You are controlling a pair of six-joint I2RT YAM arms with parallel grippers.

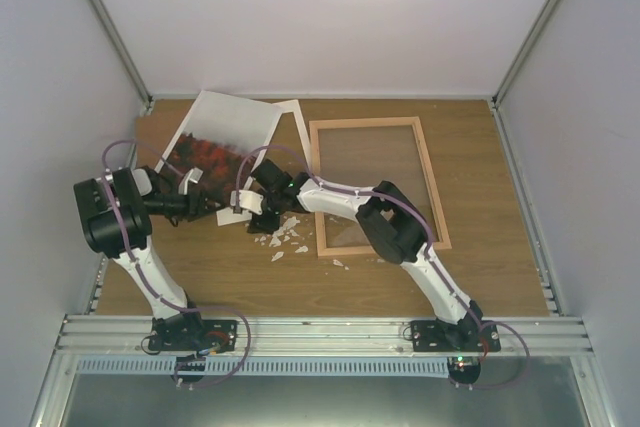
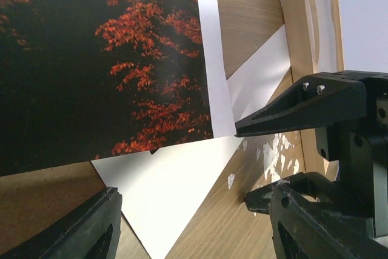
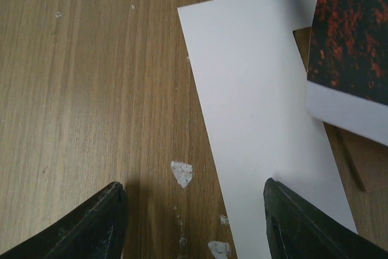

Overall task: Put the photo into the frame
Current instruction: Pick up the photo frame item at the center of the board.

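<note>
Wood tabletop, left tool open, empty, right tool open over white sheet

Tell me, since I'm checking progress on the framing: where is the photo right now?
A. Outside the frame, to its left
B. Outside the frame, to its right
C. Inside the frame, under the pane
A: in the top view the photo sits left of the frame, whose pane has no print in it.

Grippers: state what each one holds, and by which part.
Nothing is held: the left gripper and right gripper both stand open over the white sheet, closed on neither it nor the photo.
</note>
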